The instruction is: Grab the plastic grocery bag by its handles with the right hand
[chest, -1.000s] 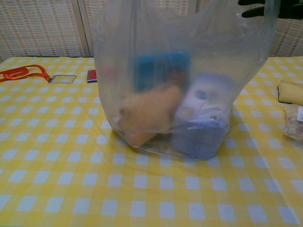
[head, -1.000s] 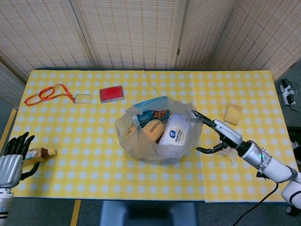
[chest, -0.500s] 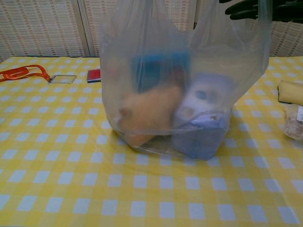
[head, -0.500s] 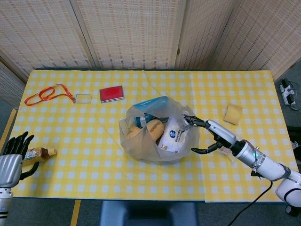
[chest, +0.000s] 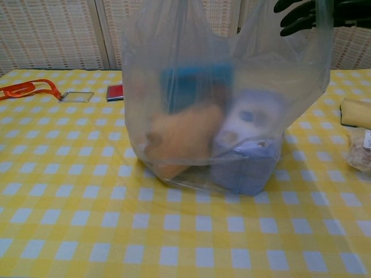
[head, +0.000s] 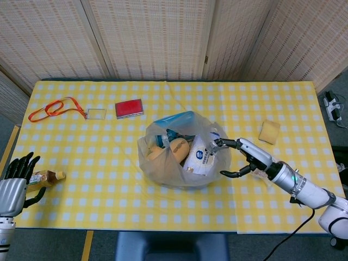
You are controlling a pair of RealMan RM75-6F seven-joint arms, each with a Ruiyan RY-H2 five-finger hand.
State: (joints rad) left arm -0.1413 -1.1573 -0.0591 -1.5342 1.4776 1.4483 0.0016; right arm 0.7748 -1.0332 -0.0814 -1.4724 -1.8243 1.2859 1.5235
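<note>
Here the right hand (head: 243, 159) has its fingers spread, holding nothing, at three o'clock of the bag (head: 182, 152) mid-table. Soft, slippery film, loaded heavy, I judge; take the handles (chest: 255, 23) up top.

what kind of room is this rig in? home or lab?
Probably a lab or staged test room, not a home: a lone table under a yellow checked cloth, woven partition panels closing it in, and cables on the floor at right. Props are homely: a grocery bag, a lanyard.
</note>
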